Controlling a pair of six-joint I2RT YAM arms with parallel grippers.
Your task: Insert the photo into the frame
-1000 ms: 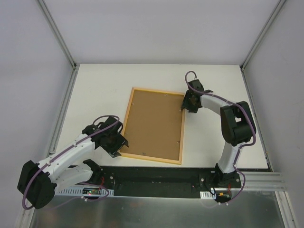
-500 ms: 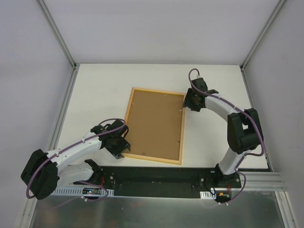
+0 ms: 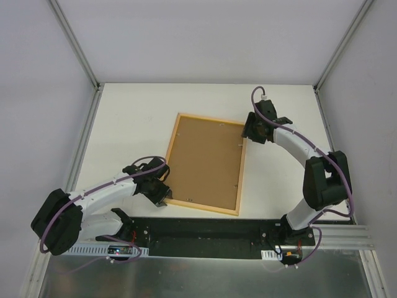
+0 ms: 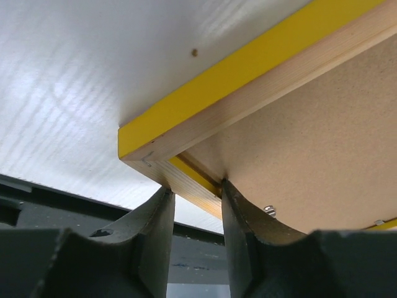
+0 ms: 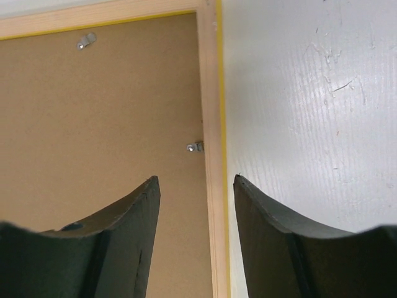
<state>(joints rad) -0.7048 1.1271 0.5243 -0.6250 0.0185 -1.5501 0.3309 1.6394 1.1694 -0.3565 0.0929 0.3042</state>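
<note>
While left fingers clasp, frame corner between

thin rectangular frame, lying face down — pale wood back up, yellow edges

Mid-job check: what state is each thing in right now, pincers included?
frame: face down, wooden back up.
backing board: seated in the frame.
left pincer: shut on the frame's near-left corner rail.
right pincer: open, raised above the right rail.
photo: not visible.
</note>
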